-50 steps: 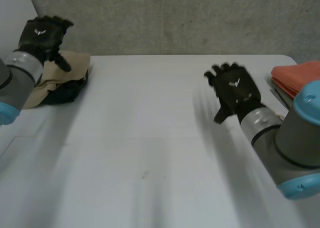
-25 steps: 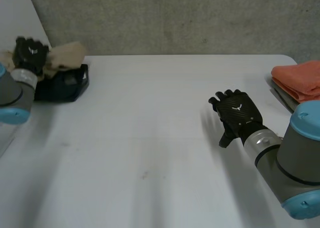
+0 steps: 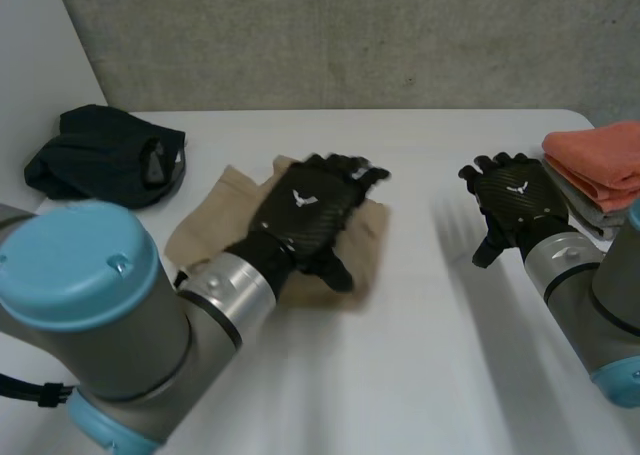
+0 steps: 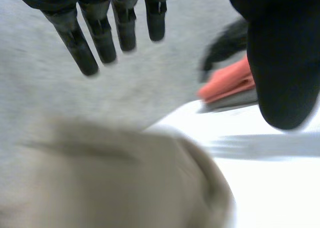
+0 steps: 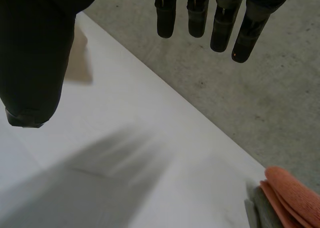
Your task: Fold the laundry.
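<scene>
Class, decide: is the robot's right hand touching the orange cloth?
Apart. In the right wrist view, the right hand hangs open, and mostly grey concrete shows between its fingertips and the orange cloth.

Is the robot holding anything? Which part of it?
Nothing is held. The left hand is open, its fingers straight, over the beige cloth; the right hand is open above the white table.
</scene>
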You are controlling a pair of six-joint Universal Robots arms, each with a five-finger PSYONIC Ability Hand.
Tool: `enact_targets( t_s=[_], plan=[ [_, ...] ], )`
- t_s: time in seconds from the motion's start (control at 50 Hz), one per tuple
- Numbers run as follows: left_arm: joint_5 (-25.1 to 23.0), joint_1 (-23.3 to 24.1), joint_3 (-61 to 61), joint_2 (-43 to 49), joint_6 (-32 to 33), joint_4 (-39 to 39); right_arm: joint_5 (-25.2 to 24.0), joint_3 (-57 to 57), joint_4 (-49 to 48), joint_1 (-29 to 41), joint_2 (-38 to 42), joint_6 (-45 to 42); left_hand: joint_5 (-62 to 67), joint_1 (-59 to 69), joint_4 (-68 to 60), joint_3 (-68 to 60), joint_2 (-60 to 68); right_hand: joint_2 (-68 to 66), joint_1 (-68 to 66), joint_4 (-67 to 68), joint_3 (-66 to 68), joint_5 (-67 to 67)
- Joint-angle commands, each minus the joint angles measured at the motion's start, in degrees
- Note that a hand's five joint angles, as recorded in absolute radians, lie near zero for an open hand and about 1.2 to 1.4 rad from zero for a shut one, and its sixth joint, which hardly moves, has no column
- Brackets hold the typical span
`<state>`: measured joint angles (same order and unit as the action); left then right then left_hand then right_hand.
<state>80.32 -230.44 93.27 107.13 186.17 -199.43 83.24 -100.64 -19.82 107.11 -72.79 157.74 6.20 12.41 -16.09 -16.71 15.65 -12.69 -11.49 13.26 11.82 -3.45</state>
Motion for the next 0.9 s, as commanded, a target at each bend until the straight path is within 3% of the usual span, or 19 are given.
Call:
enact_targets(
  t_s=[0.02,0.12,0.26,0.38,0.5,0.64,0.72,0.74,0.8,0.84,0.9],
  plan=[
    [-0.6,-1.41,-1.42,-0.34,-0.63,0.79,-0.36,0.62,0.05,-1.64,0.02,-0.06,-6.2,-2.41,6.09,6.71,-5.65,2.69,1.49,-3.26,-1.82,3.45],
    [-0.52,-8.96,-2.39,-2.8,-0.81,1.23,-1.06,0.88,0.14,-1.47,0.11,-0.15,-5.31,-1.53,5.2,5.82,-4.76,2.69,1.49,-3.26,-1.82,3.45],
    [-0.34,-14.42,-1.77,-6.32,-0.63,1.15,-4.22,0.97,3.12,-0.32,0.02,-2.26,-4.47,-0.69,4.36,4.98,-3.92,2.69,1.49,-3.26,-1.82,3.45],
    [-0.43,-19.78,-2.04,-5.97,0.16,0.97,-10.99,3.25,6.11,10.03,0.02,-4.11,-4.3,-0.52,4.19,4.81,-3.75,2.69,1.49,-3.26,-1.82,3.45],
    [-0.43,-24.61,-3.53,-2.37,3.05,1.15,-11.96,5.01,5.24,17.95,2.56,-4.98,-3.63,0.15,3.52,4.14,-3.08,2.69,1.49,-3.26,-1.82,3.45],
    [-0.43,-27.87,-4.06,1.94,7.36,1.15,-11.43,10.1,4.01,24.37,12.14,-11.66,-3.63,0.15,3.52,4.14,-3.08,2.69,1.49,-3.26,-1.82,3.45],
    [-0.52,-27.96,-4.14,3.43,8.07,0.97,-9.94,13.97,4.18,26.13,17.68,-15.96,-3.63,0.15,3.52,4.14,-3.08,-10.63,-11.83,10.06,11.5,-9.87],
    [-0.52,-27.96,-4.23,4.13,8.07,0.97,-8.46,15.28,4.27,26.05,19.25,-16.93,-3.63,0.15,3.52,4.14,-3.08,-22.83,-24.04,22.27,23.7,-22.08],
    [-0.52,-27.87,-4.15,4.49,8.07,0.97,-5.73,16.26,4.18,26.05,20.06,-17.29,-3.63,0.15,3.52,4.14,-3.08,-39.05,-40.25,38.48,39.92,-38.29],
    [-0.52,-27.79,-3.97,4.49,8.16,0.88,-3.61,16.09,4.09,26.05,19.53,-17.29,-3.63,0.15,3.52,4.14,-3.08,-65.08,-66.28,64.51,65.95,-64.32],
    [-0.52,-27.61,-3.97,4.49,8.16,0.97,-3.17,14.6,3.74,24.82,17.87,-16.5,-3.63,0.15,3.52,4.14,-3.08,-67.31,-68.51,66.74,68.18,-66.55]
  ],
)
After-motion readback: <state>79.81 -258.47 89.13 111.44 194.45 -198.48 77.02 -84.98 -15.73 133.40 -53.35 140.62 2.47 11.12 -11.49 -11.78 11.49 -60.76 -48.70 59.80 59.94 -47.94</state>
